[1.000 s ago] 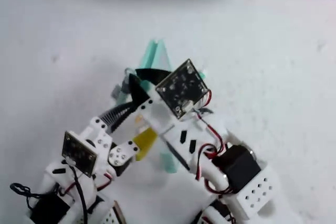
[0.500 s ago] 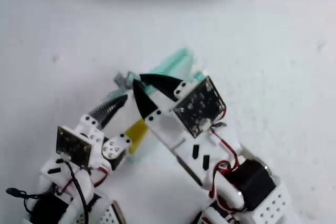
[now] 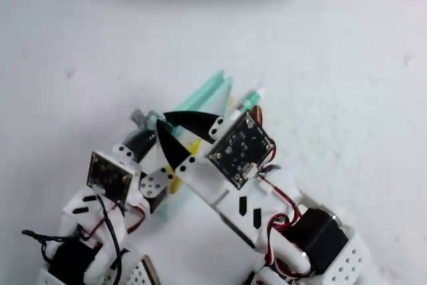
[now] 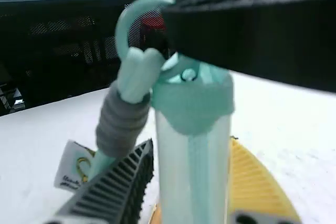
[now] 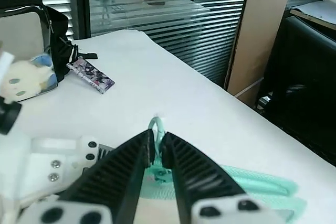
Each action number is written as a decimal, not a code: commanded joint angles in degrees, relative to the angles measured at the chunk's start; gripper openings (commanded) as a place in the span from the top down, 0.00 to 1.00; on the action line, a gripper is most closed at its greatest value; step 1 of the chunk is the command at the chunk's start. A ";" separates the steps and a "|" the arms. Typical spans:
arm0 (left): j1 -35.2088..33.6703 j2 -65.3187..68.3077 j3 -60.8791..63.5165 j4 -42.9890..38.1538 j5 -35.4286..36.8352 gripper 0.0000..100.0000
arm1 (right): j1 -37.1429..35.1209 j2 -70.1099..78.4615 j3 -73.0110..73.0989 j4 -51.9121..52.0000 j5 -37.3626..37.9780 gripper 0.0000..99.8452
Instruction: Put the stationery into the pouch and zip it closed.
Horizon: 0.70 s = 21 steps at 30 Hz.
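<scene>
Your left claw was open around the zipper end of the mint pouch. Its black ribbed finger stood clear of one face and a yellow ridged piece lay against the other. You could not tell from the views whether that yellow piece belonged to the claw or to the pouch's contents. Your right claw was closed to a narrow slit on the mint pull loop, which stood just past its tips. A grey ribbed sleeve sat on the cord below the loop, and a small white tag lay just beside the sleeve. In the high view the pouch ran diagonally over the white tabletop between the two arms, with its far end pointing away from them.
</scene>
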 commanded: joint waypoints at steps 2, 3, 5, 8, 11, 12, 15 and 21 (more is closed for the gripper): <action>0.75 -0.04 -1.05 1.14 0.09 0.86 | -0.13 -0.40 0.09 -0.31 5.71 0.98; 0.75 -0.04 -1.14 0.97 -0.26 0.89 | -0.13 -0.40 0.79 -0.31 6.95 0.98; 0.84 -0.04 -1.85 0.97 -3.08 0.94 | -0.13 -0.40 2.46 -0.40 8.09 0.98; 2.24 -0.04 -2.55 1.41 -6.15 0.98 | -0.04 -0.40 4.48 -3.38 8.44 0.98; 4.97 -0.04 -1.49 1.41 -6.24 0.98 | 1.45 -0.40 4.75 -6.29 8.26 0.98; 5.67 -0.04 -1.14 1.41 -6.33 0.98 | 2.07 -0.31 4.84 -7.08 8.26 0.98; 7.43 -0.04 -0.70 1.41 -6.33 0.98 | 3.82 1.63 4.48 -8.13 8.35 0.98; 7.52 -0.04 -0.70 1.41 -6.33 0.98 | 8.66 8.84 2.73 -7.87 8.18 0.98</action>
